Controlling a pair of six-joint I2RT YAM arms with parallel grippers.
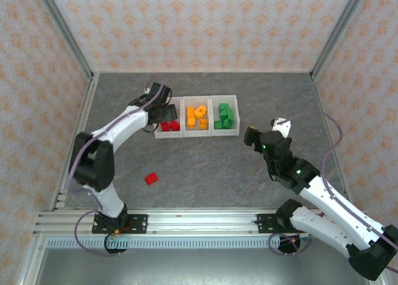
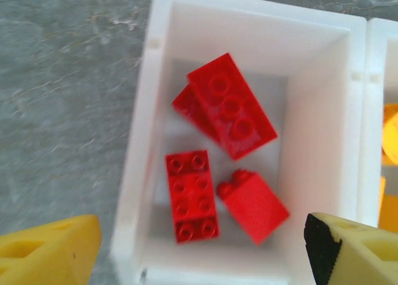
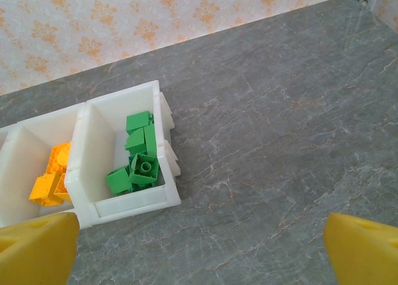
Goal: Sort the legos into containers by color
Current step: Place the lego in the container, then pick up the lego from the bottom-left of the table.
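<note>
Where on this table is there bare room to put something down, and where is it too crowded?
Bare table lies between the containers and the near rail, right of the loose red brick, and in the strip behind the containers up to the back wall. Crowded: the containers hold bricks, with the left gripper over the leftmost.
</note>
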